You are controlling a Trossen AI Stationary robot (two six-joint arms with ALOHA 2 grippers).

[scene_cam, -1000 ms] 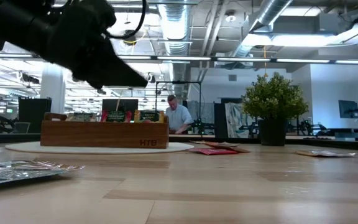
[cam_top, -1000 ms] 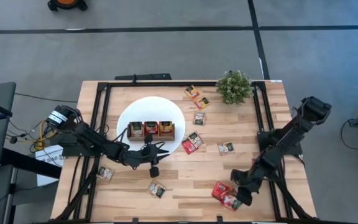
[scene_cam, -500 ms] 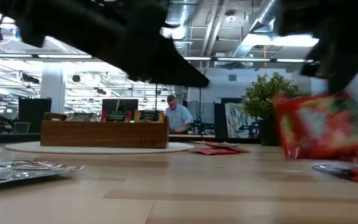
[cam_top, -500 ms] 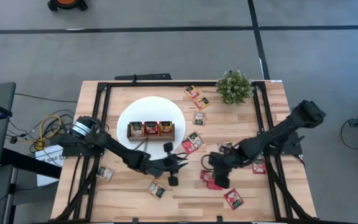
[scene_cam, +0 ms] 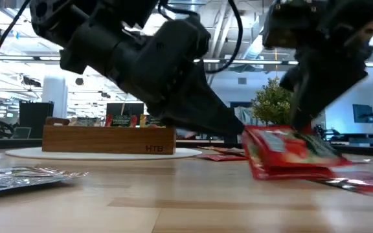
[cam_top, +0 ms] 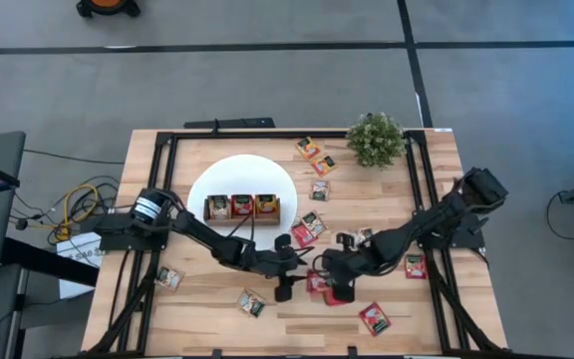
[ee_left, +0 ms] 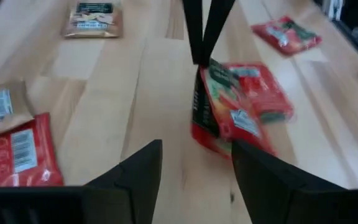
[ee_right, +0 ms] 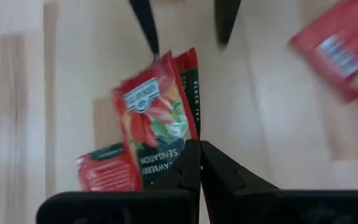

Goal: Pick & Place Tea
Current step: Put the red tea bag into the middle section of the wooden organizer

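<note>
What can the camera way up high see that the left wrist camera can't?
Only the high view shows the wooden tray on the white disc, the plant and both whole arms. Only the left wrist view shows the print on the red sachets close up, just ahead of the open left gripper fingers. Both show the right gripper shut on those sachets, with more sachets on the table.

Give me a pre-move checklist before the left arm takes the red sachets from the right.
1. Right gripper shut on the red sachets: ok.
2. Left gripper fingers apart: ok.
3. Sachets between the left fingers: not ok, they sit ahead of the tips.
4. Sachets clear of the table: cannot tell.
5. How many sachets are pinched: cannot tell.
6. Wooden tray on the white disc, clear of both arms: ok.
</note>
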